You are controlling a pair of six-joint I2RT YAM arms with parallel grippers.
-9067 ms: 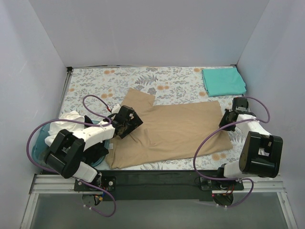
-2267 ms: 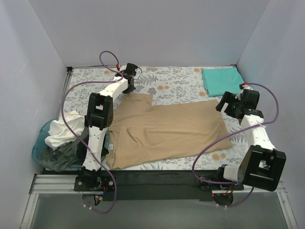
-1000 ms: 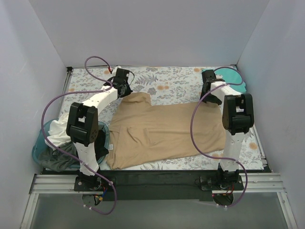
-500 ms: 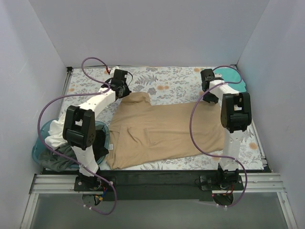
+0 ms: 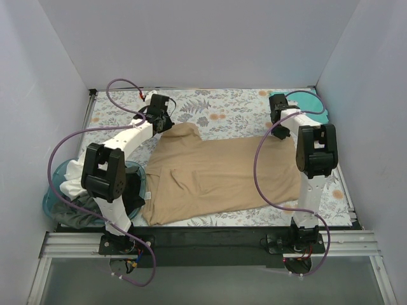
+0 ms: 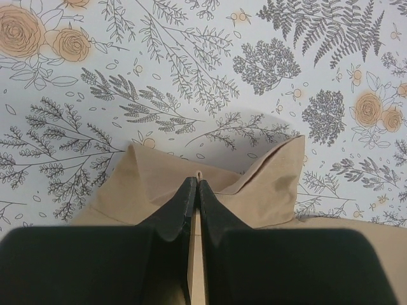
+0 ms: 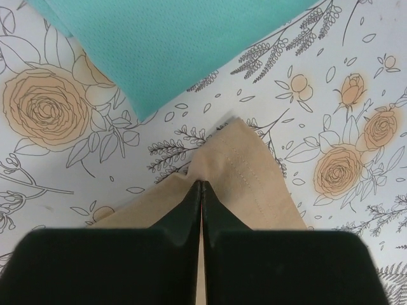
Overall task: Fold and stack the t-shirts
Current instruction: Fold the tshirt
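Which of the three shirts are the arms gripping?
The tan shirt: the left tool and right tool each pinch its far edge. The teal shirt lies untouched; the white shirt is heaped in the basket.

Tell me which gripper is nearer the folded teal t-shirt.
Right. The right gripper pinches a corner of the tan t-shirt just beside the teal t-shirt; the left gripper pinches its opposite end, across the table.

Three plain, pale lavender-white walls (image 5: 203, 38) box in the bench (image 5: 235, 108), which is covered by a white cloth (image 6: 191, 63) printed with grey ferns, leafy sprigs and orange roses. Along the near edge run a black strip (image 5: 210, 232), a silver metal rail (image 5: 210, 246) and a grey panel (image 5: 210, 279) below. The light is soft and even, with only faint shadows.
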